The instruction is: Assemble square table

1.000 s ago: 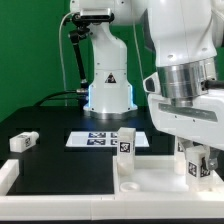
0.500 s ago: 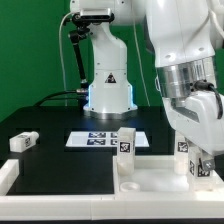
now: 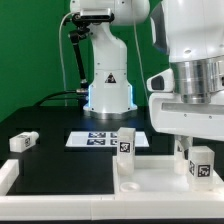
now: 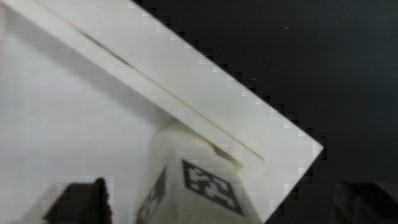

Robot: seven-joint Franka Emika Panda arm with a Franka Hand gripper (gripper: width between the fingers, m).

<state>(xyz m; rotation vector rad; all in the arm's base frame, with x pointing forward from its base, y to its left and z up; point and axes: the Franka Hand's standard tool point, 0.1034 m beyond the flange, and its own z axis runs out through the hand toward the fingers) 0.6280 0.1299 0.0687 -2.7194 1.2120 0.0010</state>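
Franka arm poised over white square table parts, ext. + wrist views.

Arm (image 3: 190,60) filled ext. view's 1–3 o'clock. Square table top (image 3: 160,182) lay flat at 5 o'clock, rim up. Marker board (image 3: 98,139) lay near centre, beyond it. Corner leg (image 3: 126,141) stood upright by top's 11 o'clock corner. Right leg (image 3: 201,164) stood upright at 4 o'clock. Loose leg (image 3: 23,142) lay on dark table (image 3: 60,165) at 9 o'clock. The gripper (image 4: 222,205) was spread wide, w/ right leg between its fingers (image 4: 79,200), not touching.

Robotics lab: green backdrop (image 3: 30,60), marker board (image 3: 98,139), arm (image 3: 105,60).
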